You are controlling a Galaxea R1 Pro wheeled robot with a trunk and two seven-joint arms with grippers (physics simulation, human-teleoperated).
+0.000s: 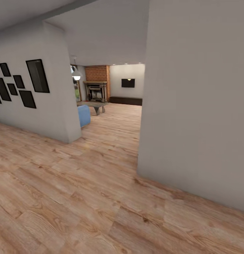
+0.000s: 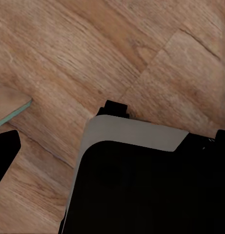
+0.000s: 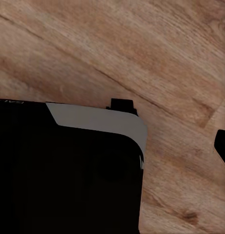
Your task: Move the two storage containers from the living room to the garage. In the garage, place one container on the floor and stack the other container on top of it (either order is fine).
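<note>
Ahead, the living room (image 1: 108, 95) is seen past a wall corner (image 1: 139, 169) that could be bumped; finger spread cannot be told.

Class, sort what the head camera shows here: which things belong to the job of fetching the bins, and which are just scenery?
Belongs to the job:
living room, seen through the opening
brick fireplace, marking that room

Just scenery:
blue sofa
picture frames
wood plank floor
hanging lamp
</note>
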